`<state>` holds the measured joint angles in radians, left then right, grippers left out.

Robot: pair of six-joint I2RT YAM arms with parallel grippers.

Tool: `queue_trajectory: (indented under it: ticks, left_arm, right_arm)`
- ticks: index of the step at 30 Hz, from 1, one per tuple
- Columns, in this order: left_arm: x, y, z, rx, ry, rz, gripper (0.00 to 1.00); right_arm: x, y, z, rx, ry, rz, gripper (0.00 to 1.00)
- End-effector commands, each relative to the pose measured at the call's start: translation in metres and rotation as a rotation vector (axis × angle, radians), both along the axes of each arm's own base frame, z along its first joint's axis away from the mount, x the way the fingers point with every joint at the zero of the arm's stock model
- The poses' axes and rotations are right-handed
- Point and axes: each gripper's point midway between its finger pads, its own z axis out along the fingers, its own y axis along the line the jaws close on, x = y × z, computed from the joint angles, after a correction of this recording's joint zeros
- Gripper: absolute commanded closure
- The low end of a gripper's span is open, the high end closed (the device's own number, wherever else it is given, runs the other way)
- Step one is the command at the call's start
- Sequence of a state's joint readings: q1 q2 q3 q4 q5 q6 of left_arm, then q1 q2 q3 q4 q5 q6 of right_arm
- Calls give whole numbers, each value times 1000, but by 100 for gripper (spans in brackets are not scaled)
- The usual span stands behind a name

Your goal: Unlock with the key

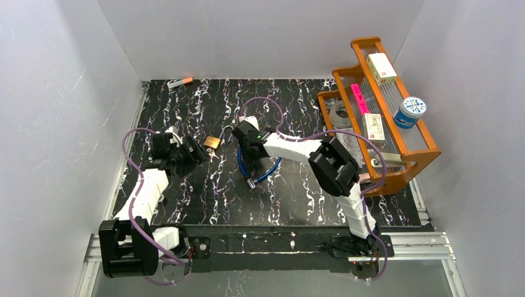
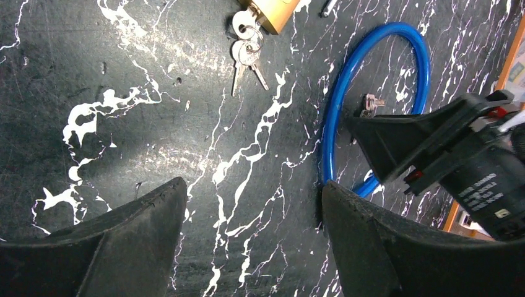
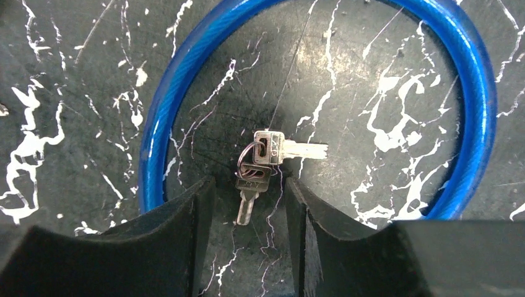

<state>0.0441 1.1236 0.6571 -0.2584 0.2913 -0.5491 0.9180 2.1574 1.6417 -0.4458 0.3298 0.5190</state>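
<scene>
The keys [image 3: 263, 154] lie inside the blue cable loop [image 3: 153, 136], straddled but ungripped by the parted right gripper [image 3: 249, 185], the left gripper [image 2: 254, 185] gaping empty nearby, while a wooden rack [image 1: 365, 42] holding boxes [image 1: 382, 67] crowds the right edge of the mat [image 1: 204, 198].

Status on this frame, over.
Left pincer open, short of padlock. Right pincer open, straddling keys inside blue cable loop. Keys not gripped. Nothing blocking.

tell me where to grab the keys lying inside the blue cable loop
Take the keys by their flat heads at the ring, straight down from above: they lie flat on the table inside the cable. The open right claw straddles one of them.
</scene>
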Motion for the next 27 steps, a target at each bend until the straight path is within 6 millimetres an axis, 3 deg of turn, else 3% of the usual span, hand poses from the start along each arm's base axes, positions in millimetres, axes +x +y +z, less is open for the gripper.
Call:
queue_trajectory:
  ticks: [1,4,10,13,19,27]
  left_arm:
    - [-3,-3,3,-10,0,-23,23]
    - [-3,-3,2,-11,3,-21,23]
    - [1,-7,7,-33,-22,-33,24]
    - [2,-14,8,-67,-28,-54,23]
    - [1,-33,12,-172,-54,-123,22]
    - [-1,-52,15,-255,-43,-161,22]
  right_arm:
    - [12,-14,4,-124,-79,-57,47]
    - [14,-12,-5,-144,-79,-31,53]
    - [8,-11,-17,-172,-24,-12,83]
    - [8,-10,-12,-147,-30,-27,90]
    - [15,5,29,36,-77,-49,92]
    - [18,3,80,268,-78,-98,94]
